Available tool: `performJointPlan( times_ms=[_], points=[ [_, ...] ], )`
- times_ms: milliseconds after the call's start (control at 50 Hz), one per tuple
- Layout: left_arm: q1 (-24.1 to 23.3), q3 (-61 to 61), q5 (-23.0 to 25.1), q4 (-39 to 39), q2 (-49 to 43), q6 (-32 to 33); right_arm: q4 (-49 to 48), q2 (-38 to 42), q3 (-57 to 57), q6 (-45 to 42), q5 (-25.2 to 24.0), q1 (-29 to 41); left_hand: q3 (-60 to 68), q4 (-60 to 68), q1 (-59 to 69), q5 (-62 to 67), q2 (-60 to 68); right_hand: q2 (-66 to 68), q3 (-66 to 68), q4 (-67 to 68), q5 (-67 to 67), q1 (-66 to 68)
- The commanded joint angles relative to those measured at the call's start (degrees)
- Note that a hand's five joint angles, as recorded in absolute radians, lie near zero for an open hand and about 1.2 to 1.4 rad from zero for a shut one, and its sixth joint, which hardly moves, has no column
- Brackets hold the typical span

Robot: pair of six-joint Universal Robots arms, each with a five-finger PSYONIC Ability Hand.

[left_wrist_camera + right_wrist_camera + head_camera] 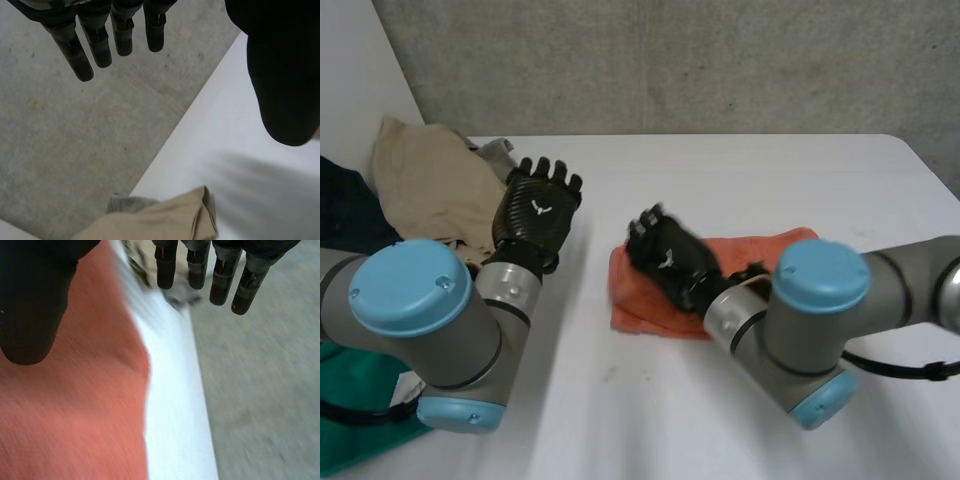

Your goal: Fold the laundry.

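Note:
A folded orange cloth (pixel 650 300) lies in the middle of the white table (pixel 770 190). My right hand (pixel 668 262) hovers over its left part with fingers straight and nothing held; under that hand's palm the orange cloth (pixel 75 405) spreads out, with the fingers (pixel 220 285) past its edge. My left hand (pixel 535 210) is raised to the left of the cloth, open, beside a beige garment (pixel 430 185). Past its fingers (pixel 100 40) the beige garment (pixel 165 220) lies at the table's edge, with a grey piece (pixel 125 202) next to it.
At the table's left edge lies a pile of laundry: a dark garment (pixel 345 215) and a green cloth (pixel 360 410) near my left arm. A grey concrete wall (pixel 670 60) stands behind the table.

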Motion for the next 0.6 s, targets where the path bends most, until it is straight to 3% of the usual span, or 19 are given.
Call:
performJointPlan(
  times_ms=[20,100,220,300,340,380,500,600],
  points=[
    [-3.13,4.77,-0.07,0.01,-0.98,0.18,4.68,-10.6,5.49,18.9,3.97,-11.83,-1.85,-1.68,-1.39,-2.7,-1.49,-6.04,-7.06,-7.14,-7.67,-3.18],
    [-5.06,7.67,-0.07,0.01,-2.29,0.18,11.53,-12.99,9.01,23.32,1.95,-16.92,-1.85,-1.68,-1.39,-2.7,-1.49,-6.04,-7.06,-7.14,-7.67,-3.18],
    [-6.12,8.73,-0.07,0.01,-3.79,0.18,16.57,-12.82,13.85,20.09,0.27,-25.64,-1.85,-1.68,-1.39,-2.7,-1.49,-5.81,-6.83,-6.91,-7.44,-2.95],
    [-6.82,8.64,-0.16,-0.08,-4.84,0.18,17.01,-10.54,15.09,13.94,1.06,-28.37,-1.85,-1.68,-1.39,-2.7,-1.49,10.64,9.62,9.54,9.01,13.5],
    [-6.91,8.21,-0.16,-0.08,-4.93,0.1,17.19,-8.34,14.21,11.3,1.58,-28.81,-1.85,-1.68,-1.39,-2.7,-1.49,32.48,31.46,31.38,30.85,35.34],
    [-6.91,7.85,-0.16,-0.17,-4.93,0.1,16.75,-7.37,13.07,10.33,2.11,-28.73,-1.85,-1.68,-1.39,-2.7,-1.49,63.77,62.75,62.66,62.13,66.62],
    [-6.65,5.83,-0.16,-0.17,-3.88,0.1,13.41,-7.98,8.41,10.59,7.11,-27.06,-1.85,-1.68,-1.39,-2.7,-1.49,63.96,62.94,62.86,62.33,66.82],
    [-5.68,4.34,-0.6,-0.17,-1.07,0.01,12.18,-10.27,2.27,11.03,8.88,-16.27,-1.85,-1.68,-1.39,-2.7,-1.49,63.96,62.94,62.86,62.33,66.82]
  ],
)
